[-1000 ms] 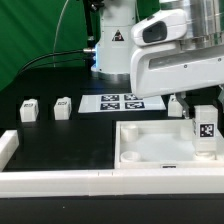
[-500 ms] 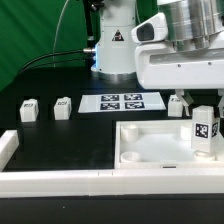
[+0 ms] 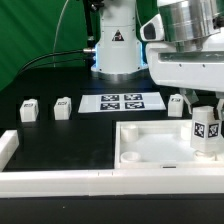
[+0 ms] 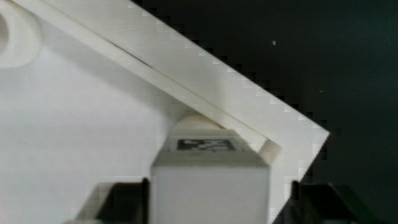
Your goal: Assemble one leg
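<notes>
My gripper (image 3: 207, 132) is shut on a leg (image 3: 208, 128), a small white block with a black-and-white tag facing the camera. It holds the leg upright over the right end of the large white tray-like piece (image 3: 150, 150). In the wrist view the leg (image 4: 214, 165) sits between my dark fingers (image 4: 125, 200), its far end at the tray's raised rim (image 4: 196, 80). Whether it touches the tray floor I cannot tell. Two more legs (image 3: 28, 110) (image 3: 63, 107) stand at the exterior view's left, and a third (image 3: 177, 104) stands behind the tray.
The marker board (image 3: 122, 102) lies behind the tray, in front of the robot base (image 3: 115, 45). A white rail (image 3: 60, 182) runs along the table's front, with a white block (image 3: 8, 148) at its left end. A round corner hole (image 4: 15, 35) shows in the tray.
The arm has shifted a little toward the exterior view's right, carrying the leg slightly right over the tray's end. The loose legs have not moved.
</notes>
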### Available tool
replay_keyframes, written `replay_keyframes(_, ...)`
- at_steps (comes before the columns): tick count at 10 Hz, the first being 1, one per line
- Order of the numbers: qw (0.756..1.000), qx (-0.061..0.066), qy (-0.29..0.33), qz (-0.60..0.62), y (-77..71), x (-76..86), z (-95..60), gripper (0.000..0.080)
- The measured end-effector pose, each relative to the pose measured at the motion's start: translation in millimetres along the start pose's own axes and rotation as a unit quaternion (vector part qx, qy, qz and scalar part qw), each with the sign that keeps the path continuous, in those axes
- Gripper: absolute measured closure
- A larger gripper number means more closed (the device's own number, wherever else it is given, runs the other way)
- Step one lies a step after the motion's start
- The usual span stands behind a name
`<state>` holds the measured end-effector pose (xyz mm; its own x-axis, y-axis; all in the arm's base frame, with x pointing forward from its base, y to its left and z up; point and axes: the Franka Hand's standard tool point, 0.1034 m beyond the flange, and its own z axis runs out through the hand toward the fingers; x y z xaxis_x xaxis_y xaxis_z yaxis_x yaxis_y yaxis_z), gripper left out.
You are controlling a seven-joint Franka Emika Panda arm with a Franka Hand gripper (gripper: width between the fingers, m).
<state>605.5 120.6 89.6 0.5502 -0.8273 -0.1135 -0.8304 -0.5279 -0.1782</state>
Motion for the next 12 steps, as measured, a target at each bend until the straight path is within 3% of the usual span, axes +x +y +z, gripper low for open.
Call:
replay_keyframes(1,1.0,0.0,0.0,-0.004,-0.1,-0.3,0.1,0.0279)
replay_keyframes(2,1.0,0.0,0.0,-0.013,-0.2,-0.5,0.1,0.0279)
replay_keyframes(3,1.0,0.0,0.0,-0.02,-0.2,-0.6,0.2,0.0177)
replay_keyframes(5,0.992,-0.005,0.004,-0.127,-0.8,-1.9,1.2,0.0158)
replay_keyframes(8,0.941,-0.013,0.006,-0.337,0.5,-3.2,6.7,0.0151)
replay_keyframes(9,0.921,-0.017,0.01,-0.388,-0.8,-4.9,7.1,0.0151)
replay_keyframes(12,0.826,-0.029,0.012,-0.563,-2.8,-2.0,5.0,0.0151)
